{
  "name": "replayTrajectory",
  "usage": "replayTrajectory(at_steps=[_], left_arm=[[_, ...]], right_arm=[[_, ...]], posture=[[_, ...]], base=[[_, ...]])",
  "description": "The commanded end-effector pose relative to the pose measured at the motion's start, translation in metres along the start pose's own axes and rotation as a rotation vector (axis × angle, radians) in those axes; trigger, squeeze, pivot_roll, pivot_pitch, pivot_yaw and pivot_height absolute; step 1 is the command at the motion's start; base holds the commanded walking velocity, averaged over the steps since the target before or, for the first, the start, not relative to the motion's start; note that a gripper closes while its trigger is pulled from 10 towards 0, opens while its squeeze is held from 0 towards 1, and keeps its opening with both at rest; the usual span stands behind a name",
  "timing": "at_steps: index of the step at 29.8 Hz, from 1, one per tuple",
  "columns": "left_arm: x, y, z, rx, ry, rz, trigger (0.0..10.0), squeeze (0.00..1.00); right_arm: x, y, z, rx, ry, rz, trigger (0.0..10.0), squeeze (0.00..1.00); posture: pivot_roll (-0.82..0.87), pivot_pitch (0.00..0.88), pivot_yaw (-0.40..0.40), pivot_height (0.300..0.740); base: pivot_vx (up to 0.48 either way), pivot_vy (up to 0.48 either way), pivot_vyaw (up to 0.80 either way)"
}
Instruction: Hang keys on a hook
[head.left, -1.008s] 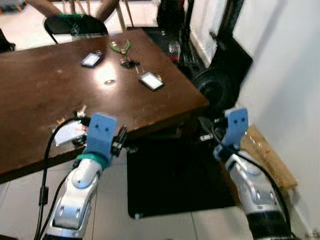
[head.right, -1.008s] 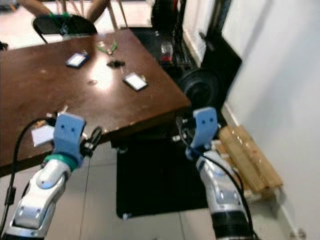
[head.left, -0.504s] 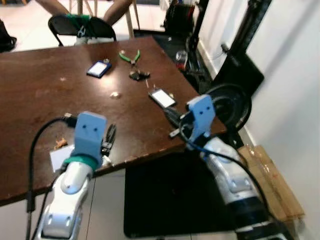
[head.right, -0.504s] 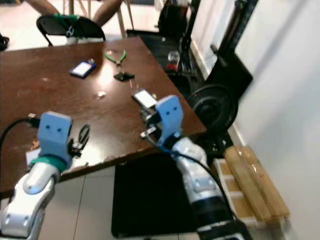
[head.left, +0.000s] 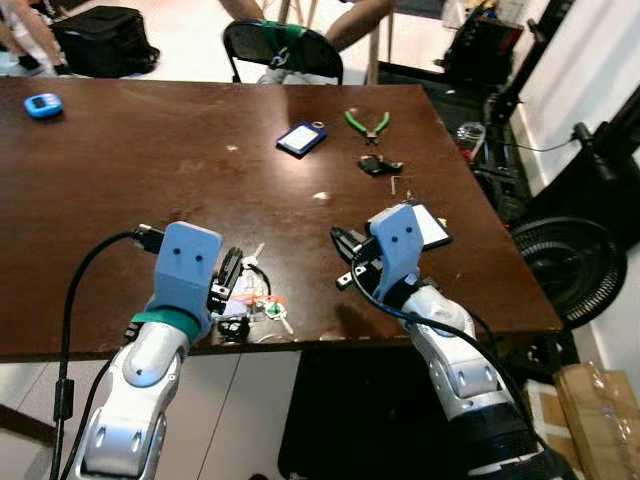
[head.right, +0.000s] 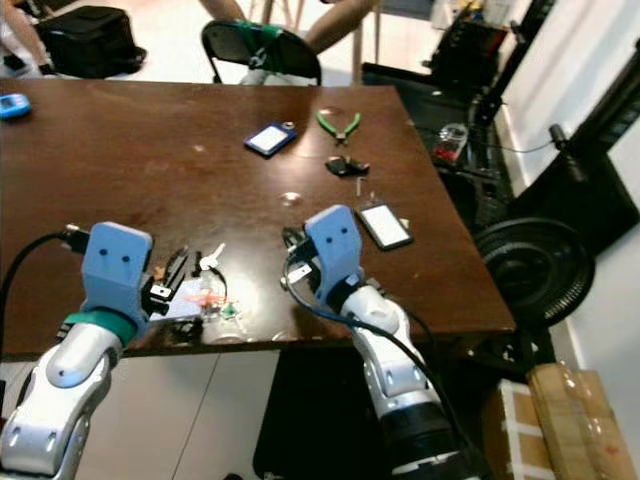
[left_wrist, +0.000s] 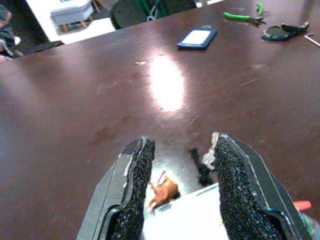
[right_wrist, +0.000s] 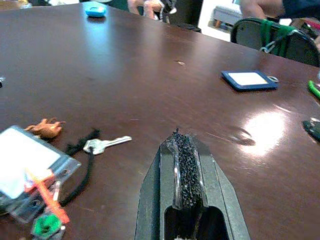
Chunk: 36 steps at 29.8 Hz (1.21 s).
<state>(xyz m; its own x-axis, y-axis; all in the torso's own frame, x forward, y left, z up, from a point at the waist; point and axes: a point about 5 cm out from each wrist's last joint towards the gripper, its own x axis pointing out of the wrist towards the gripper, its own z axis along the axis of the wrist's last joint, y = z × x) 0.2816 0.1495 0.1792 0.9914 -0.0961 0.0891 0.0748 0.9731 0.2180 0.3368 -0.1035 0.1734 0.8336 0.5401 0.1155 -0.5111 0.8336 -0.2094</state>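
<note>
The pick-up is in hand. The keys (head.right: 208, 262) lie on the tabletop (head.right: 120, 150) near its front edge, at two o'clock of the released left pincer (left_wrist: 182, 192). The right pincer (right_wrist: 183, 172), clenched empty, hovers beside. Next, descend and grip them.

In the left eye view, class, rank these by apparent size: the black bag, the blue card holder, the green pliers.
1. Black bag, largest though farthest.
2. Blue card holder.
3. Green pliers, close to the holder; unsure.

A lived-in home room: brown wooden table (head.left: 120, 180), folding chair (head.left: 283, 50), floor fan (head.left: 575, 270), tiled floor (head.left: 190, 40).
</note>
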Motion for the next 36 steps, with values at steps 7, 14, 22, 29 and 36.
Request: replayTrajectory(at_steps=[7,14,22,29,36], left_arm=[[0.001,-0.008,-0.004,-0.015,0.028,-0.030,10.0,0.00],[0.003,-0.010,-0.004,-0.018,0.027,-0.039,10.0,0.00],[0.005,-0.013,-0.003,-0.021,0.025,-0.050,10.0,0.00],[0.005,-0.013,-0.004,-0.041,0.039,-0.090,10.0,0.00],[0.003,-0.018,-0.003,-0.045,0.045,-0.183,10.0,0.00]], right_arm=[[-0.002,-0.001,-0.006,0.000,0.018,-0.024,10.0,0.00],[-0.004,-0.003,-0.006,-0.007,0.019,-0.038,10.0,0.00],[-0.004,-0.006,-0.007,-0.008,0.021,-0.050,10.0,0.00],[-0.006,-0.009,-0.006,0.082,0.004,-0.066,10.0,0.00],[-0.008,-0.015,-0.009,0.102,0.011,-0.092,10.0,0.00]], posture=[[-0.06,0.070,0.027,0.740],[-0.07,0.071,0.032,0.740],[-0.07,0.073,0.038,0.740],[-0.07,0.078,0.044,0.740],[-0.07,0.084,0.052,0.740]], base=[[0.000,0.000,0.79],[0.000,0.000,0.79],[0.000,0.000,0.79],[0.000,0.000,0.05],[0.000,0.000,-0.75]])
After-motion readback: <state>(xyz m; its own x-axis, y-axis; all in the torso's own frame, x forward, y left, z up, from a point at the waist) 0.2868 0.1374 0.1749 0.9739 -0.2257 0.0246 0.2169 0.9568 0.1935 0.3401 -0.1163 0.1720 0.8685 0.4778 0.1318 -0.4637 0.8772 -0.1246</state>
